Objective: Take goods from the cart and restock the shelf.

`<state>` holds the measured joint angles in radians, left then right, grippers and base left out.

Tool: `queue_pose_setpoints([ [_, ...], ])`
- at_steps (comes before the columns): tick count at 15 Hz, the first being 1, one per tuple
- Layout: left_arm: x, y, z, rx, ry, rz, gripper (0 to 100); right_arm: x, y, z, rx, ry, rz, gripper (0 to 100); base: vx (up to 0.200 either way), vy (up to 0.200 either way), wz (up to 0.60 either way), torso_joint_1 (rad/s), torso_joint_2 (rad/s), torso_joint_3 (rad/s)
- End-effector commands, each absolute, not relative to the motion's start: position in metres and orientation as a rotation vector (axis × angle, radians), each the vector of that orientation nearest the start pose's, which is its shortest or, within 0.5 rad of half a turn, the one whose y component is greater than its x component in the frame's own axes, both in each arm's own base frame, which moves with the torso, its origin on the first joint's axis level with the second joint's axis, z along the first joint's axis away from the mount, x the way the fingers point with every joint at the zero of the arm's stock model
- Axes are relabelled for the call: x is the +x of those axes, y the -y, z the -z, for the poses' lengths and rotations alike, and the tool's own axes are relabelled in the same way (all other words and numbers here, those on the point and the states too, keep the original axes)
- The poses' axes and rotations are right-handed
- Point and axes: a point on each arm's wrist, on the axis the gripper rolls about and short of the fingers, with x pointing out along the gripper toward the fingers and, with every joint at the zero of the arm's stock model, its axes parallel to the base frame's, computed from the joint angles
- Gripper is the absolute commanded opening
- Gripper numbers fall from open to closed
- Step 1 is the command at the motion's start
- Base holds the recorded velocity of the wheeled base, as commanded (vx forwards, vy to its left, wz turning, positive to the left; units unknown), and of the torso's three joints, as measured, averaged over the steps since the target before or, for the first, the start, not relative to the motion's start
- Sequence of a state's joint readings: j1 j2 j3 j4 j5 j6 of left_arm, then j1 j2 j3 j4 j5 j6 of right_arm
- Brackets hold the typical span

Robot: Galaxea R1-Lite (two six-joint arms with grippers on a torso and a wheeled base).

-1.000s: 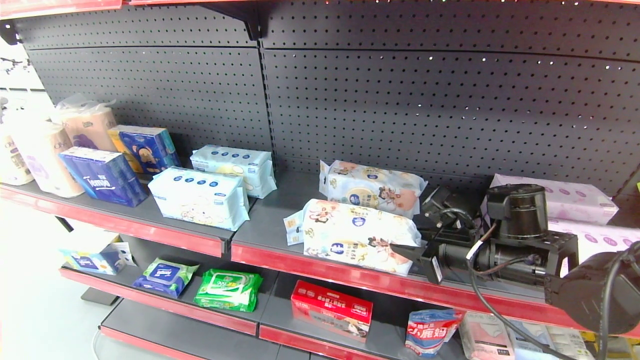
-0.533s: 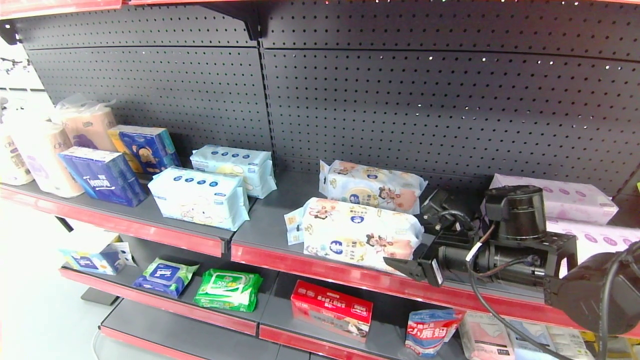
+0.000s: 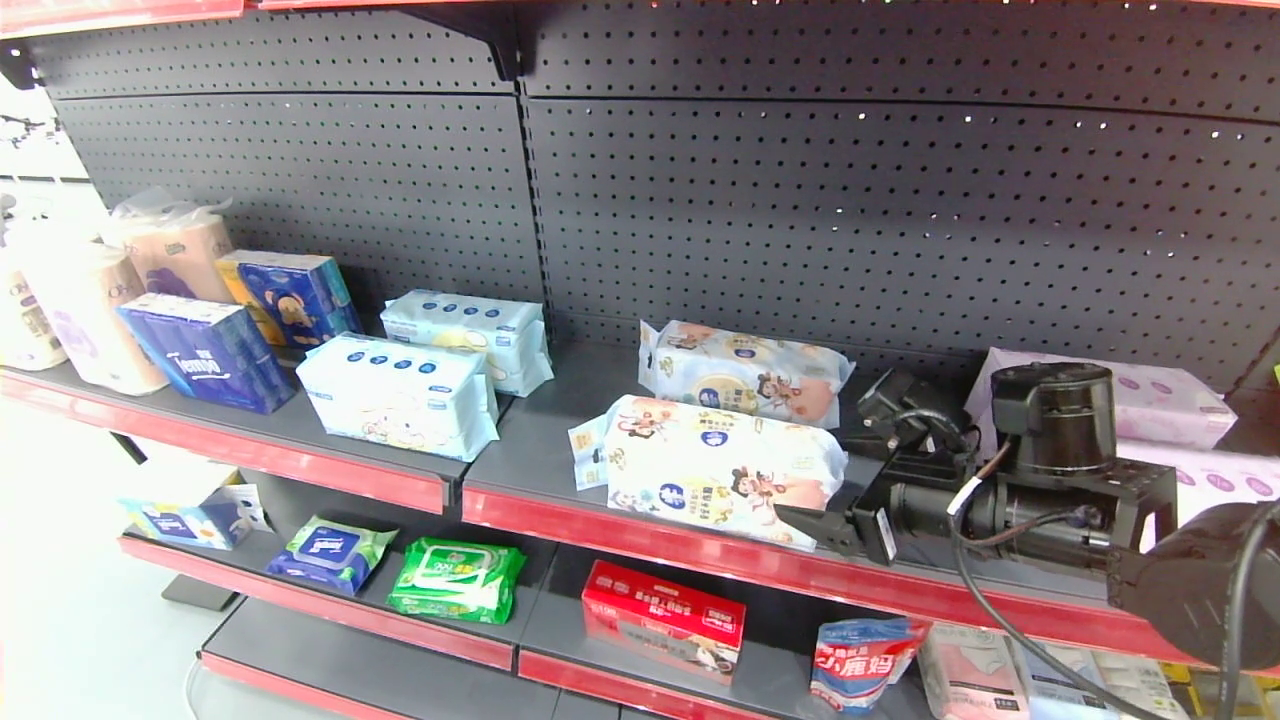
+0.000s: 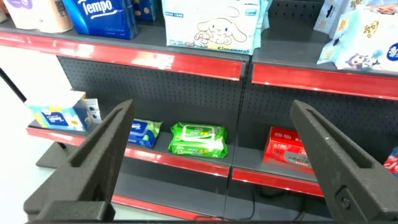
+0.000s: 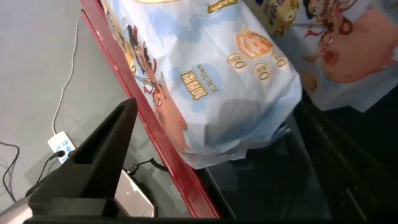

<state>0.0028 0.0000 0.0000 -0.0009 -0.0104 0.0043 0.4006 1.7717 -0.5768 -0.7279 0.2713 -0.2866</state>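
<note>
White and pale blue, the printed tissue pack (image 3: 715,470) lies flat at the front edge of the shelf (image 3: 530,450), just in front of a second similar pack (image 3: 745,372). The right gripper (image 5: 217,112) is at the pack's right end, its fingers apart, one on each side of that end. The left gripper (image 4: 211,109) holds nothing, its fingers wide apart, and it faces the lower shelves.

Three cameras looking at one shelf (image 3: 540,515)
The head camera is looking forward and down from farther back; the left wrist camera is facing the lower tiers, sharing the green pack (image 4: 198,138) with it; the right wrist camera is sitting close on the cartoon-printed pack (image 5: 205,81).
</note>
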Motion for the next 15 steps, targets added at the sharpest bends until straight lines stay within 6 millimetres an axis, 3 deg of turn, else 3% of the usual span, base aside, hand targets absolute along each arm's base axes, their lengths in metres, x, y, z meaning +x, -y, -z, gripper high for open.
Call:
queue_pose_setpoints([
  [1,-0.023,0.000,-0.076,0.005,0.002,0.008,100,0.257,-0.112,-0.117,-0.296,-0.370,-0.711,100,0.000,0.000,0.00,0.000,0.00,0.000],
  [9,-0.023,0.000,-0.075,0.005,0.000,0.008,100,0.246,-0.096,-0.138,-0.265,-0.317,-0.676,100,0.000,0.000,0.00,0.000,0.00,0.000],
  [15,-0.023,0.000,-0.076,0.005,0.002,0.008,100,0.215,-0.058,-0.170,-0.182,-0.356,-0.579,100,0.000,0.000,0.00,0.000,0.00,0.000],
])
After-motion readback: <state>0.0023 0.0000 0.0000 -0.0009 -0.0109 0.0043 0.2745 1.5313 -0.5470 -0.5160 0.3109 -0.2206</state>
